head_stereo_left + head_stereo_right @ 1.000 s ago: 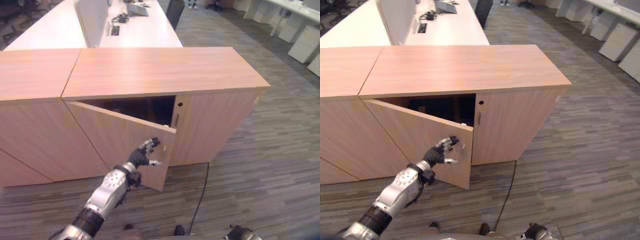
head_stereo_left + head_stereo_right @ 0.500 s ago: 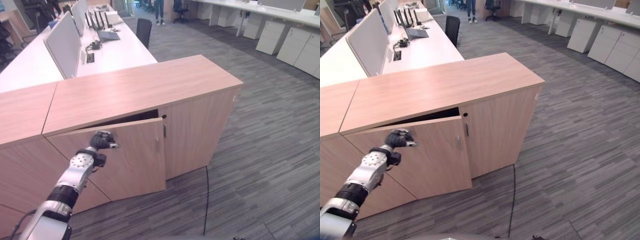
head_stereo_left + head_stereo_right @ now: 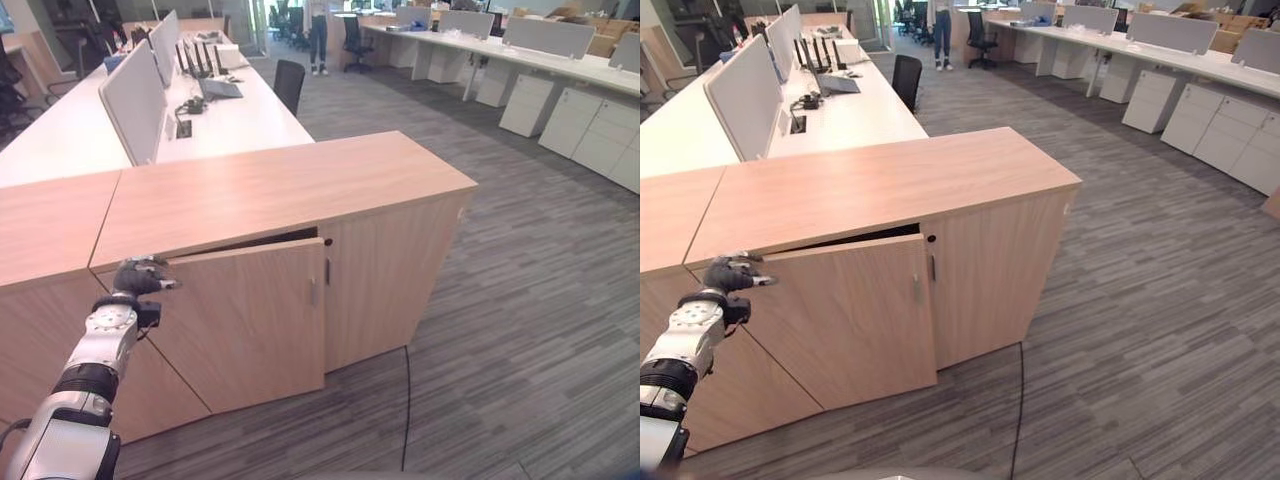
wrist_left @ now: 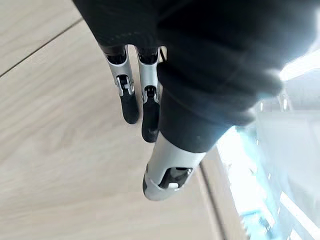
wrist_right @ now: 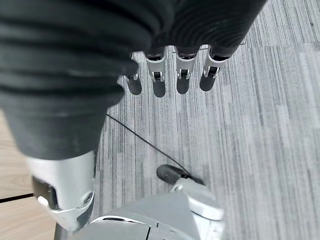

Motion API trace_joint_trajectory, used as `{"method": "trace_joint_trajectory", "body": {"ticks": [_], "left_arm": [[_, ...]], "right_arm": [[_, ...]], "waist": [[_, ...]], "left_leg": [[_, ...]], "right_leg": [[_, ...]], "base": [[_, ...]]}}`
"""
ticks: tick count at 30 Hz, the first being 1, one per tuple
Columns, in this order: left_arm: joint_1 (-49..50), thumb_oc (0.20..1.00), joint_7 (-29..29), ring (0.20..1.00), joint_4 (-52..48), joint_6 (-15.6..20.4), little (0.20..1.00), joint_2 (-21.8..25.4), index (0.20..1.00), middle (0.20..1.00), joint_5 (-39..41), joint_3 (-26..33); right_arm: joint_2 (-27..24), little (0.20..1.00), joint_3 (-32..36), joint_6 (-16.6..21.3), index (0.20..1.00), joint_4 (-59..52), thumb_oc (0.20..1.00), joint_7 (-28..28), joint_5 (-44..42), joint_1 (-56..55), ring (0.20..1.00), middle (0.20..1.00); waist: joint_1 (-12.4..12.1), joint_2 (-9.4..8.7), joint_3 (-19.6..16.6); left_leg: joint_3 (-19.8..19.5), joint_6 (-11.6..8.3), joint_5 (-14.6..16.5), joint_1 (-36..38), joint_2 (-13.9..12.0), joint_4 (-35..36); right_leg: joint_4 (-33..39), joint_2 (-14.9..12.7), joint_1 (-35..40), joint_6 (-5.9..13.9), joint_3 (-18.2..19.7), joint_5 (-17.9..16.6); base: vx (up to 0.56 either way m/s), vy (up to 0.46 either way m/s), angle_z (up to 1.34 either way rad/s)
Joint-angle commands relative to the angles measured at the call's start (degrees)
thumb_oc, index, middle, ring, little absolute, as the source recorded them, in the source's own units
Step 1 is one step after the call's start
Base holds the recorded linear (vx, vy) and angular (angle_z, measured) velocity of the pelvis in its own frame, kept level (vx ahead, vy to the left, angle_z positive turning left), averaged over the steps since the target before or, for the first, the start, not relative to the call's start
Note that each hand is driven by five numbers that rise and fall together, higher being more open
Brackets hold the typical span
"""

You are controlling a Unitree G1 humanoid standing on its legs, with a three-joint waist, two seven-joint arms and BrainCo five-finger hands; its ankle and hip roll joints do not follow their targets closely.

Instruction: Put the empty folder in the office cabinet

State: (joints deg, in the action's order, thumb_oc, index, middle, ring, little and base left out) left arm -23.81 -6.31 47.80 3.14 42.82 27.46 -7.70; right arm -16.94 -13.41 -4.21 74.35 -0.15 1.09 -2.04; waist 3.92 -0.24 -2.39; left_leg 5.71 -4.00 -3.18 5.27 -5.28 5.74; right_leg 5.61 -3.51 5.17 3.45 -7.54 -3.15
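Observation:
The wooden office cabinet (image 3: 290, 190) stands in front of me, its left door (image 3: 250, 320) almost shut, with a thin dark slit (image 3: 262, 242) along the top edge. My left hand (image 3: 135, 277) is moving past the door's upper left corner, fingers relaxed and against the wood (image 4: 131, 100), holding nothing. My right hand (image 5: 170, 80) hangs low over the grey carpet with straight fingers, holding nothing. What lies inside the cabinet is hidden behind the door.
A matching cabinet (image 3: 50, 220) adjoins on the left. Behind them run white desks (image 3: 230, 105) with grey dividers, a laptop and a black chair (image 3: 288, 82). White drawer units (image 3: 570, 115) line the right side. A person (image 3: 318, 30) stands far back. Grey carpet (image 3: 520, 330) spreads to the right.
The left door has swung from partly open to almost shut. My left hand has moved up and left along it. The camera has lifted, so the whole picture has shifted.

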Motion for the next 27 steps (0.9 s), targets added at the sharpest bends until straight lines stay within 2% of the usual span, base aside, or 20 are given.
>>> {"method": "trace_joint_trajectory", "body": {"ticks": [1,4,6,9,17,19,20,21,23,24,25,26,27], "left_arm": [[-9.46,1.000,-3.56,1.000,5.01,5.80,1.000,2.60,1.000,1.000,5.26,7.00],[-3.56,1.000,-1.24,1.000,2.01,7.07,1.000,0.98,1.000,1.000,13.09,12.38],[-0.51,1.000,-0.06,1.000,2.01,7.25,1.000,-0.46,1.000,1.000,15.36,14.37],[3.95,1.000,1.77,1.000,2.47,6.70,1.000,-5.53,1.000,1.000,19.84,17.19],[14.29,1.000,4.55,1.000,10.98,3.40,1.000,-21.14,1.000,1.000,23.04,19.19],[17.17,1.000,5.79,1.000,13.32,2.27,1.000,-24.55,1.000,1.000,21.83,18.66],[17.18,1.000,5.78,1.000,13.31,2.27,1.000,-24.56,1.000,1.000,21.83,18.66],[19.80,1.000,6.97,1.000,15.45,1.35,1.000,-27.05,1.000,1.000,20.38,17.78],[20.91,1.000,7.60,1.000,17.27,0.72,1.000,-28.10,1.000,1.000,19.35,17.22],[23.56,1.000,7.39,1.000,20.04,0.27,1.000,-30.09,1.000,1.000,13.84,14.72],[23.58,1.000,7.38,1.000,20.02,0.28,1.000,-30.10,1.000,1.000,13.82,14.71],[24.63,1.000,6.87,1.000,21.11,0.36,1.000,-30.33,1.000,1.000,9.67,13.29],[26.20,1.000,5.39,1.000,22.73,0.76,1.000,-30.31,1.000,1.000,0.16,9.37]], "right_arm": [[-0.07,1.000,-1.20,0.63,1.000,3.42,1.000,-1.11,-2.06,2.91,1.000,1.000],[0.14,1.000,-0.87,0.41,1.000,3.24,1.000,-1.20,-2.08,3.09,1.000,1.000],[0.39,1.000,-1.09,0.17,1.000,3.50,1.000,-1.02,-1.40,3.12,1.000,1.000],[0.17,1.000,-0.97,-0.28,1.000,3.77,1.000,-0.69,-0.70,3.27,1.000,1.000],[-1.21,1.000,-1.08,-0.76,1.000,3.35,1.000,-0.43,-0.30,6.18,1.000,1.000],[-1.50,1.000,-0.68,-0.83,1.000,3.68,1.000,-0.20,-0.66,6.81,1.000,1.000],[-1.51,1.000,-0.68,-0.83,1.000,3.68,1.000,-0.20,-0.66,6.80,1.000,1.000],[-1.35,1.000,-0.67,-0.86,1.000,3.65,1.000,-0.23,-0.70,7.16,1.000,1.000],[-1.39,1.000,-0.65,-0.79,1.000,3.69,1.000,-0.23,-0.82,7.41,1.000,1.000],[-1.15,1.000,-0.59,-0.53,1.000,3.65,1.000,-0.50,-1.29,7.33,1.000,1.000],[-1.15,1.000,-0.58,-0.53,1.000,3.65,1.000,-0.51,-1.29,7.30,1.000,1.000],[-0.89,1.000,-0.56,-0.27,1.000,3.43,1.000,-1.02,-1.61,6.97,1.000,1.000],[-0.28,1.000,-0.60,0.22,1.000,3.21,1.000,-1.90,-2.03,6.61,1.000,1.000]], "waist": [[0.32,0.28,0.66],[-0.52,-0.19,0.67],[-0.78,-0.37,0.60],[-1.21,-0.71,0.71],[-2.69,-2.01,1.27],[-3.13,-2.31,1.43],[-3.12,-2.31,1.41],[-3.50,-2.62,1.65],[-3.75,-2.81,1.80],[-4.51,-3.37,2.35],[-4.51,-3.37,2.30],[-4.74,-3.58,2.59],[-5.15,-3.82,2.96]], "left_leg": [[-0.02,1.66,4.11,-0.34,2.84,-0.74],[-0.02,1.70,4.34,-0.35,2.84,-0.74],[0.03,1.68,4.45,-0.22,2.82,-0.74],[-0.07,1.65,4.73,-0.12,2.71,-0.74],[-1.20,1.58,4.54,-1.04,2.65,-0.74],[-1.67,1.64,4.43,-1.47,2.69,-0.74],[-1.67,1.64,4.43,-1.49,2.68,-0.74],[-2.04,1.69,4.28,-1.91,2.69,-0.74],[-2.32,1.70,4.16,-2.20,2.74,-0.74],[-3.01,1.74,3.71,-3.22,2.86,-0.74],[-3.02,1.74,3.71,-3.26,2.86,-0.74],[-3.36,1.80,3.51,-3.63,2.94,-0.74],[-3.83,1.84,3.31,-4.20,3.04,-0.74]], "right_leg": [[-0.61,-2.25,0.68,4.11,-3.32,3.82],[-0.61,-2.31,0.69,4.16,-3.44,3.84],[-0.61,-2.34,0.85,4.20,-3.53,3.93],[-0.61,-2.36,1.07,4.18,-3.82,4.09],[-0.61,-2.08,0.76,3.83,-4.72,4.43],[-0.61,-2.05,0.50,3.72,-4.94,4.45],[-0.61,-2.05,0.49,3.72,-4.94,4.45],[-0.61,-2.05,0.20,3.67,-5.25,4.42],[-0.61,-2.05,0.04,3.63,-5.40,4.40],[-0.61,-2.02,-0.56,3.54,-5.88,4.24],[-0.61,-2.02,-0.59,3.54,-5.89,4.24],[-0.61,-1.98,-0.83,3.50,-6.05,4.18],[-0.61,-2.00,-1.26,3.45,-6.29,4.05]], "base": [[0.00,0.000,0.00],[0.01,0.021,-0.01],[0.03,0.025,-0.03],[0.00,0.000,0.00],[0.01,0.001,0.01],[0.00,-0.002,0.03],[0.00,-0.005,0.09],[0.00,-0.003,0.11],[-0.01,-0.008,0.16],[-0.02,-0.010,0.16],[-0.04,-0.015,0.16],[-0.05,-0.009,0.19],[-0.06,-0.009,0.21]]}}
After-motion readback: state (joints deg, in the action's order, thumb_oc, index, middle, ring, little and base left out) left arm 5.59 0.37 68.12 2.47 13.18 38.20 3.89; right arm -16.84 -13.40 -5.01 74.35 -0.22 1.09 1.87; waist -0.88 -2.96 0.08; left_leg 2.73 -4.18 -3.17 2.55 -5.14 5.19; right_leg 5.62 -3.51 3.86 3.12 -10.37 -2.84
